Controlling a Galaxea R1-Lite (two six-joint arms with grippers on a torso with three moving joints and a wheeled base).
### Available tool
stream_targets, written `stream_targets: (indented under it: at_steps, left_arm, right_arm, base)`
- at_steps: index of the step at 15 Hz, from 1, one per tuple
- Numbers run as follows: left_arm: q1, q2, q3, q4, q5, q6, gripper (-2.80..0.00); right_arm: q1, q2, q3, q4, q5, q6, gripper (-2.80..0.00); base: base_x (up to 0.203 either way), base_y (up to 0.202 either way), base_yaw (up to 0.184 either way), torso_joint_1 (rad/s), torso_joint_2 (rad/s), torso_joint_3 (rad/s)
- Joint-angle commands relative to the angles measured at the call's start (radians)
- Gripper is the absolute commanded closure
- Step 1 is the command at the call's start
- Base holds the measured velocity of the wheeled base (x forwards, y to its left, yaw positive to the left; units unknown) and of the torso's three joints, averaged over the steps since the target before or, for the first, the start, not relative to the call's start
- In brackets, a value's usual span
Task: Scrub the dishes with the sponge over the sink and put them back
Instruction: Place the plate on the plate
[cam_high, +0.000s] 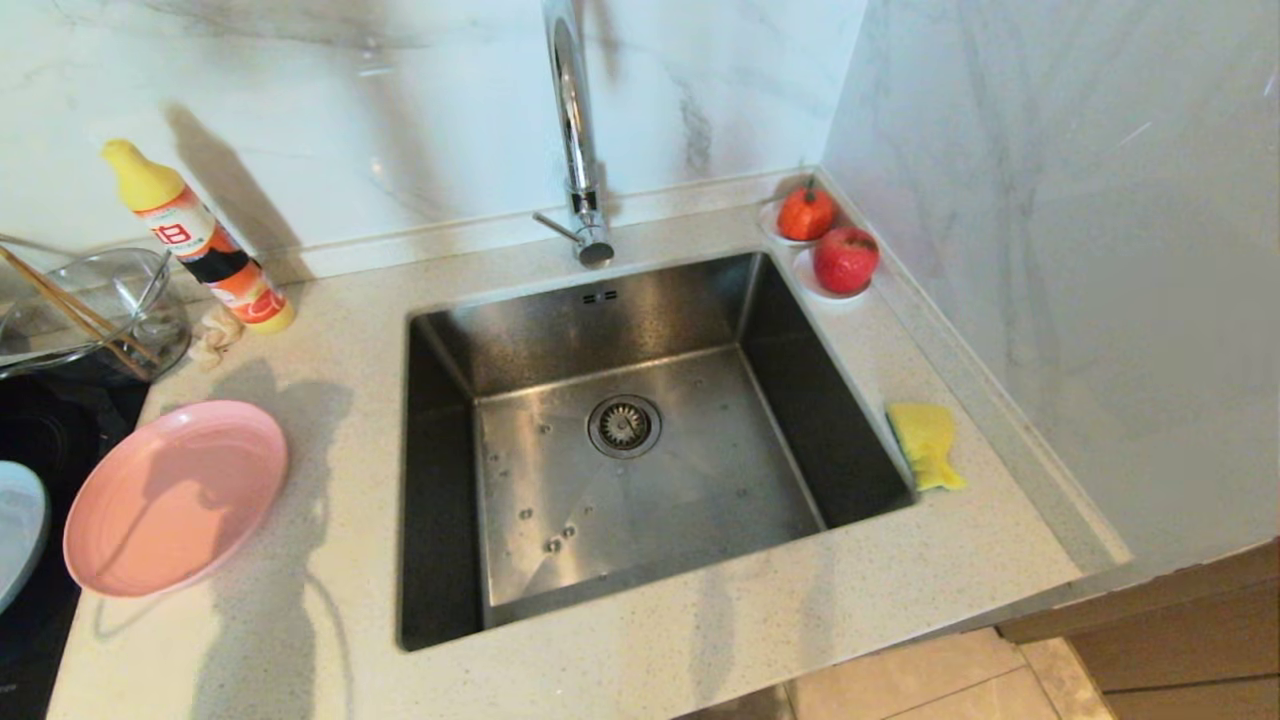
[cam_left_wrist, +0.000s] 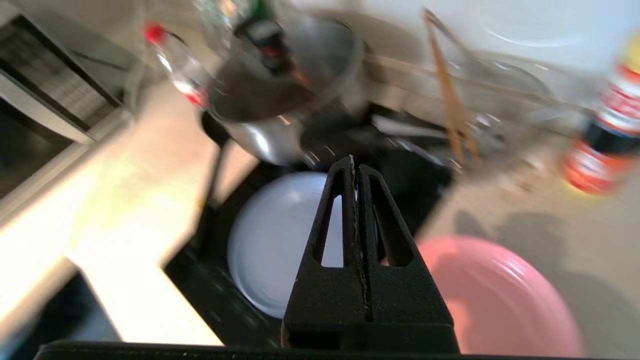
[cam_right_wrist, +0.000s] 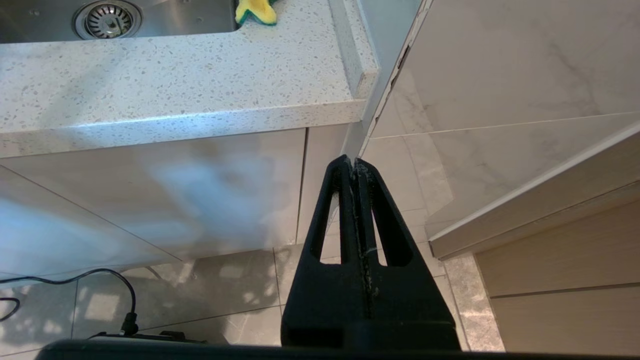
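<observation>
Left gripper (cam_left_wrist: 355, 162) hangs clenched and empty above the light blue plate (cam_left_wrist: 272, 240), pink plate (cam_left_wrist: 492, 300) just beside, lower right of its view. The sponge (cam_high: 926, 445) lies far right of the sink (cam_high: 640, 440), nearer the clenched, parked right gripper (cam_right_wrist: 354, 162).

A detergent bottle (cam_high: 198, 240) stands beside a glass bowl (cam_high: 90, 305); two red fruits (cam_high: 845, 258) sit on saucers.

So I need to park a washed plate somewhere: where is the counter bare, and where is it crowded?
Bare counter runs along the front edge before the sink, and between the pink plate and the sink's left rim. On the right, a patch lies between the sponge and the fruit saucers. Crowded: the back left corner, with the detergent bottle, glass bowl and blue plate.
</observation>
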Motion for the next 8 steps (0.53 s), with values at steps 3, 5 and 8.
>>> stream_targets:
  at_steps: [3,5,8]
  left_arm:
    - [0.122,0.208,-0.163,0.013,-0.097,0.032,0.0]
    - [0.165,0.299,-0.224,0.024,-0.173,0.026,0.0]
    - [0.26,0.44,-0.327,0.037,-0.279,0.016,0.0]
  right_arm:
    - [0.0,0.0,0.0,0.0,0.0,0.0,0.0]
    - [0.0,0.0,0.0,0.0,0.0,0.0,0.0]
    - [0.0,0.001,0.0,0.0,0.0,-0.001,0.0]
  base:
    - [0.0,0.0,0.0,0.0,0.0,0.0]
    - [0.0,0.0,0.0,0.0,0.0,0.0]
    - [0.0,0.0,0.0,0.0,0.0,0.0]
